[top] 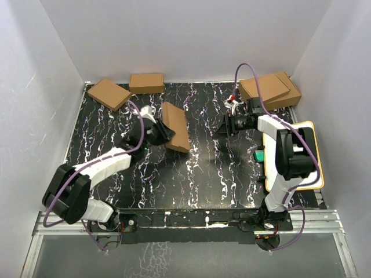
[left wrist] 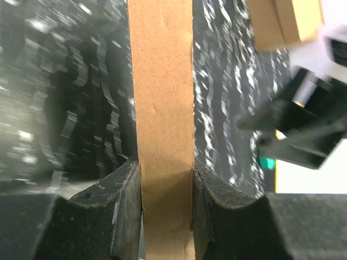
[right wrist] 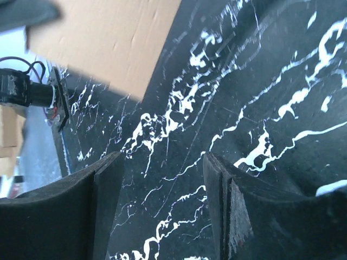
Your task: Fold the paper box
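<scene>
Black padded fingers (left wrist: 122,206) of the left gripper (left wrist: 165,173) fill the bottom of the left wrist view. They press on both broad faces of the paper box (left wrist: 162,97), so these jaws stand narrow and clamp the box across its thin side. From them the brown edge runs straight away toward 12 o'clock.

Seen from above, the box sits near the middle of the table (top: 197,179), just past the left gripper at its 3 o'clock. Its long axis runs from about 11 o'clock to 5 o'clock, and one broad face leans into view.

The right gripper (right wrist: 162,168) has its jaws standing apart with only bare table between them, holding nothing. In its own view the box is up at 10 o'clock, clear of the fingers. From above, the box lies at 9 o'clock from this gripper, across a gap.

The left arm is therefore the nearer one and already has the hold. Any push on a flap would, I judge, have to come from the right gripper moving toward 9 o'clock against the exposed face.

Two small boxes (top: 108,92) rest at the far left edge and stacked boxes (top: 271,90) at the far right
</scene>
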`<state>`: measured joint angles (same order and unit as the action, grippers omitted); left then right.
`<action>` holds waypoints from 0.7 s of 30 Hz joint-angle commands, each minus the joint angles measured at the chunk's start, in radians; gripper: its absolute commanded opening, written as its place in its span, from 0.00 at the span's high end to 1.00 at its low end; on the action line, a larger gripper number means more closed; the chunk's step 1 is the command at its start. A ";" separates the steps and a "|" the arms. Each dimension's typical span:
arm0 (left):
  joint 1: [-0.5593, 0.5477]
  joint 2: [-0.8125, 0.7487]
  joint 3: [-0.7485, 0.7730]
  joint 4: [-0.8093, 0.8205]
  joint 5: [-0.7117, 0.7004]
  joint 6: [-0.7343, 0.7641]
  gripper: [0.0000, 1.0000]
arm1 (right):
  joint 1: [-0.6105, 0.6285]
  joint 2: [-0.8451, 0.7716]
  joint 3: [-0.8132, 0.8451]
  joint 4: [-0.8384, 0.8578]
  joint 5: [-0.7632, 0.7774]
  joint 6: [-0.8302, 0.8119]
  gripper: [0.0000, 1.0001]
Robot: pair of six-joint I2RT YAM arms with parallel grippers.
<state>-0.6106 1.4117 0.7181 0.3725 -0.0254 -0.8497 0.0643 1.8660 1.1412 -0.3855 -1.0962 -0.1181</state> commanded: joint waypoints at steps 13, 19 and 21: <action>0.309 -0.058 0.420 -0.682 -0.197 0.685 0.99 | -0.030 -0.207 -0.038 0.063 -0.053 -0.089 0.35; 0.335 0.073 0.566 -0.805 -0.456 0.886 1.00 | -0.031 -0.209 -0.041 0.064 -0.056 -0.089 0.35; 0.347 0.125 0.604 -0.837 -0.541 0.937 1.00 | -0.031 -0.209 -0.042 0.065 -0.055 -0.089 0.35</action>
<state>-0.2836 1.4670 1.2362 -0.3546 -0.3374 -0.0864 0.0372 1.6855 1.0981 -0.3660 -1.1110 -0.1810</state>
